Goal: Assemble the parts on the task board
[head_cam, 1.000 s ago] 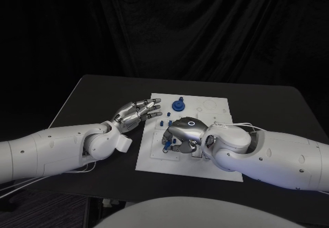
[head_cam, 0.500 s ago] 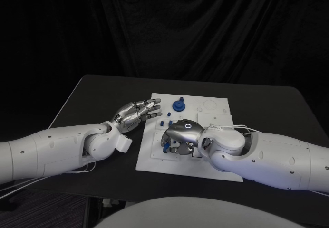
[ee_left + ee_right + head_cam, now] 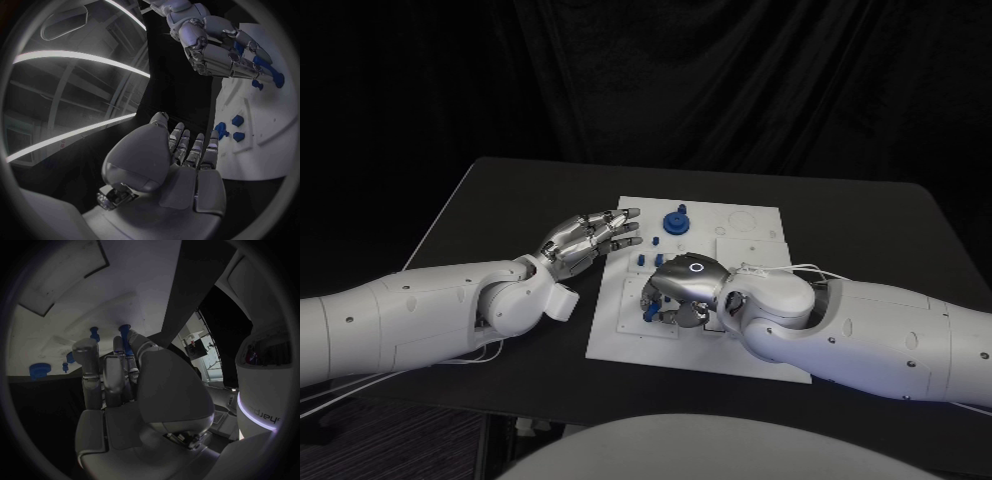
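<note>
Left hand: I see my left hand (image 3: 589, 240) hovering over the black table (image 3: 488, 200) just beside the board's left edge, fingers stretched out and apart, holding nothing.
Right hand: my right hand (image 3: 682, 285) is curled down over the near-left part of the task board (image 3: 754, 225); it grips a small blue part.
Parts: a small blue part (image 3: 648, 310) shows at its fingertips; a wide, round blue piece (image 3: 678, 220) lies near the board's far edge.
</note>
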`<state>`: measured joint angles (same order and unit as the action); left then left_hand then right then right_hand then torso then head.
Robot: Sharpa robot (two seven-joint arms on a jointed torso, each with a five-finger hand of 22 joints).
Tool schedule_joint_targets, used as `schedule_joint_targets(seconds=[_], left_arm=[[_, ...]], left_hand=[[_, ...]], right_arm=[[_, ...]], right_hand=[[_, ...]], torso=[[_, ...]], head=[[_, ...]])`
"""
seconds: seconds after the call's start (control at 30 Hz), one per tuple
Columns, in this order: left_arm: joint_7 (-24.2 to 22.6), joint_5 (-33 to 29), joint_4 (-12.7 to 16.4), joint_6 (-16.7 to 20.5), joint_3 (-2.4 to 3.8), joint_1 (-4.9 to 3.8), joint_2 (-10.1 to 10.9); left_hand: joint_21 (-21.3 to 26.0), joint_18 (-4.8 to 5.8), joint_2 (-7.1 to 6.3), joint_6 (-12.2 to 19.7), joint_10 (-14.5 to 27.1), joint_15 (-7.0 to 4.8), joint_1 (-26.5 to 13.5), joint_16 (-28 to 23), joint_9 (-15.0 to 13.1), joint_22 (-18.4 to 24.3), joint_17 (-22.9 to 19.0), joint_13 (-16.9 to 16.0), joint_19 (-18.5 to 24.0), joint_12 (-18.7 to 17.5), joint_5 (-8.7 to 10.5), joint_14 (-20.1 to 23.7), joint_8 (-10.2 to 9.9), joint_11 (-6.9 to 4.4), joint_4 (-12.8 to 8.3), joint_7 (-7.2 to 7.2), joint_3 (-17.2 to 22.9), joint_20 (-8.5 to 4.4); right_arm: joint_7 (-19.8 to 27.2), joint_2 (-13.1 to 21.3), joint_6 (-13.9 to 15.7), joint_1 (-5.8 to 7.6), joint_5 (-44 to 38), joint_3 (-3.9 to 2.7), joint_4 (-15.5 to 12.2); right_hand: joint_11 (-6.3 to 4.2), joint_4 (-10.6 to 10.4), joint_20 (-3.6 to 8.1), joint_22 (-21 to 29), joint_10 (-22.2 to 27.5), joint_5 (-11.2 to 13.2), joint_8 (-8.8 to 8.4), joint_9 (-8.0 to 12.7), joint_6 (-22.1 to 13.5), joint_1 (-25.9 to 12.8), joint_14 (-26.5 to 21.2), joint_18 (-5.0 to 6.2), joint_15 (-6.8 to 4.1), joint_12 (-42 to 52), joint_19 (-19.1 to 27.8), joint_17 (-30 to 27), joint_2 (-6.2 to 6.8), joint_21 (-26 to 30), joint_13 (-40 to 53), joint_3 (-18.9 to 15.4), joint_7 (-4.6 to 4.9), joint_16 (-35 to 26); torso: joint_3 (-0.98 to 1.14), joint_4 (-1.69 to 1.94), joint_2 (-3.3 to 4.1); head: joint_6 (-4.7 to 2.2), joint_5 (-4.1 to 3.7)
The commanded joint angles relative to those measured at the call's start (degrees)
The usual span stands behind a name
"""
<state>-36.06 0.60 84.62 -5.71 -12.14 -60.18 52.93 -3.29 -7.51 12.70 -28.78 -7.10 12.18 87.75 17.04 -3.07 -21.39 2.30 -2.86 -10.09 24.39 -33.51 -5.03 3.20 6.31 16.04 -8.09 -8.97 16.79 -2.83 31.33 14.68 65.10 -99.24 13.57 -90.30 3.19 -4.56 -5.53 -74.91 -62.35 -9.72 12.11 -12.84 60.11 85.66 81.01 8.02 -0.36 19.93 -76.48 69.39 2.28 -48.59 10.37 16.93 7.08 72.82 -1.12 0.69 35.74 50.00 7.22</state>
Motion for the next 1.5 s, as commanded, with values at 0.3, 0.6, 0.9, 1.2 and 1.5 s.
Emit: schedule_joint_targets(seconds=[0.3,0.6,0.9,1.2,1.5], left_arm=[[-0.3,-0.2,0.1,-1.0,0.05,0.13,-0.2],[-0.1,-0.2,0.0,-1.2,0.05,0.16,-0.5],[-0.1,-0.2,0.1,-1.1,0.05,0.17,-0.3],[-0.1,-0.2,0.0,-0.8,0.05,0.18,0.0],[-0.2,-0.2,0.2,-0.6,0.05,0.21,0.4]], left_hand=[[-0.3,0.71,0.16,-0.3,-0.2,0.23,0.6,0.6,-0.1,0.0,0.1,-0.1,-0.5,0.4,-0.41,-0.4,0.4,0.52,0.0,-0.04,0.4,-0.02],[-0.3,0.74,0.21,-0.4,-0.3,0.24,0.7,0.7,-0.1,-0.1,0.1,-0.1,-0.6,0.6,-0.46,-0.5,0.4,0.65,-0.1,-0.14,0.5,-0.02],[-0.3,0.75,0.21,-0.6,-0.4,0.24,0.8,0.8,-0.1,-0.2,0.1,-0.1,-0.7,0.6,-0.47,-0.6,0.4,0.70,-0.1,-0.19,0.6,-0.02],[-0.3,0.76,0.16,-0.7,-0.4,0.23,0.8,0.9,-0.1,-0.3,0.1,-0.1,-0.8,0.7,-0.49,-0.7,0.5,0.75,-0.1,-0.23,0.6,-0.02],[-0.4,0.78,0.14,-0.9,-0.5,0.18,0.9,0.9,-0.1,-0.3,0.1,-0.1,-0.9,0.8,-0.64,-0.7,0.5,0.81,-0.2,-0.29,0.7,-0.02]], right_arm=[[-0.6,-0.4,-1.8,-0.53,-0.7,-0.02,0.7],[-0.2,-0.8,-1.9,-1.16,-0.7,-0.01,1.2],[1.6,-0.2,-0.7,-1.33,-0.7,-0.01,1.6],[2.8,2.8,5.2,-1.15,-0.7,-0.03,-0.4],[3.0,10.5,9.6,2.41,3.8,-0.08,-7.5]], right_hand=[[0.21,0.5,0.18,-5.8,-0.3,-0.2,2.62,-8.1,0.6,0.6,0.0,-0.94,-0.31,-0.5,0.0,-0.2,-0.27,0.4,0.0,0.0,-0.34,-0.3],[1.03,-0.3,-0.23,-5.6,1.2,0.8,0.23,-8.0,-3.6,-0.7,-0.4,-0.93,0.38,-2.0,0.5,-0.6,-0.16,1.2,-0.1,-0.2,0.37,-0.8],[4.43,-4.5,-2.01,-4.6,16.6,6.5,-9.34,2.6,-32.9,-6.2,-2.7,-0.18,2.08,-7.8,2.8,-2.9,3.10,6.1,-1.1,-4.7,-4.35,-3.0],[4.46,-6.9,-2.00,-4.5,18.7,6.8,-9.42,4.7,-36.8,-6.7,-3.2,-0.11,1.96,-6.9,3.1,-3.2,4.06,7.0,-0.3,-6.3,-5.39,-3.2],[4.15,-5.6,-2.10,-4.6,17.5,3.7,-6.59,2.6,-23.6,-2.3,-3.1,-0.12,2.14,-2.4,2.9,-3.1,1.73,7.2,1.8,-5.1,-3.20,-2.9]], torso=[[-0.04,-0.05,0.00],[0.01,0.02,0.03],[-0.01,-0.05,0.04],[0.02,-0.05,-0.03],[0.05,-0.18,-0.11]], head=[[0.00,0.30],[0.00,0.01],[0.00,0.10],[0.00,0.28],[0.00,-0.25]])
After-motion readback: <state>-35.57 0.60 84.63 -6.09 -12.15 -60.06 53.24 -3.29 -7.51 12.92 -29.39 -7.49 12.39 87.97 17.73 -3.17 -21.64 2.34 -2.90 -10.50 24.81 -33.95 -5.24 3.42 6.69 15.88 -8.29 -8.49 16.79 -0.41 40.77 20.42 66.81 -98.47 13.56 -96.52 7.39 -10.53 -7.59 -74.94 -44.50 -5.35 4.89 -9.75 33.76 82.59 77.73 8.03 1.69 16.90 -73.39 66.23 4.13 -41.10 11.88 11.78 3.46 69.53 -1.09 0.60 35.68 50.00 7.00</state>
